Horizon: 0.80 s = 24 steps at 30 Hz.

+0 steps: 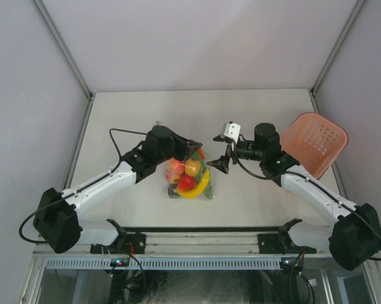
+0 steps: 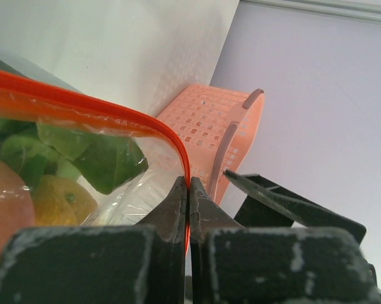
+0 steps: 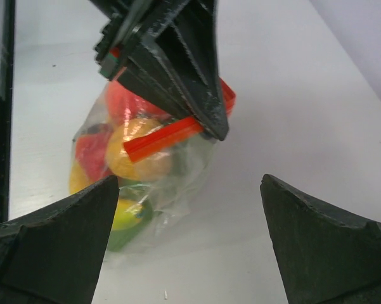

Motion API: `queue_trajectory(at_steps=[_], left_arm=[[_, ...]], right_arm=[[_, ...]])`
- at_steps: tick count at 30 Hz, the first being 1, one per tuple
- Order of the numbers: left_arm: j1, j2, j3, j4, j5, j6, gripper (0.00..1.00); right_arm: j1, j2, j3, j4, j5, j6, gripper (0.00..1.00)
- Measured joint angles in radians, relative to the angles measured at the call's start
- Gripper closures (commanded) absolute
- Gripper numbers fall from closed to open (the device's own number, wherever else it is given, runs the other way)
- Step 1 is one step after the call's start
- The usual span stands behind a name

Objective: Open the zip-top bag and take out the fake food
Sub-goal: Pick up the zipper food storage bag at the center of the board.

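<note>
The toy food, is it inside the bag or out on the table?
Inside. The toy food shows through the clear bag, whose red strip the left fingers pinch.

We found the top view evenly and softly lit from above: the table [image 1: 253, 202] was bright but not burnt out, and the arms threw only faint, short shadows onto it. In the left wrist view the left gripper [image 2: 187, 190] sat close to the lens and looked soft and grainy. Light glowed through the red strip of the zip-top bag [image 2: 89, 114], and the basket [image 2: 203, 120] behind was slightly hazy. In the right wrist view the right gripper [image 3: 189, 187] was dark and blurred. There the bag's plastic carried pale glints and laid a weak shadow on the table.
</note>
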Motion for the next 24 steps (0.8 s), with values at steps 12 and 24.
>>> queue_trajectory(at_steps=[12, 24], left_arm=[[-0.019, 0.0, 0.0, 0.014, 0.0, -0.028, 1.0], [-0.019, -0.019, 0.0, 0.04, -0.007, -0.021, 0.72]], right_arm=[[0.057, 0.013, -0.04, 0.126, 0.113, 0.013, 0.42], [0.098, 0.061, -0.039, 0.17, 0.174, -0.024, 1.0]])
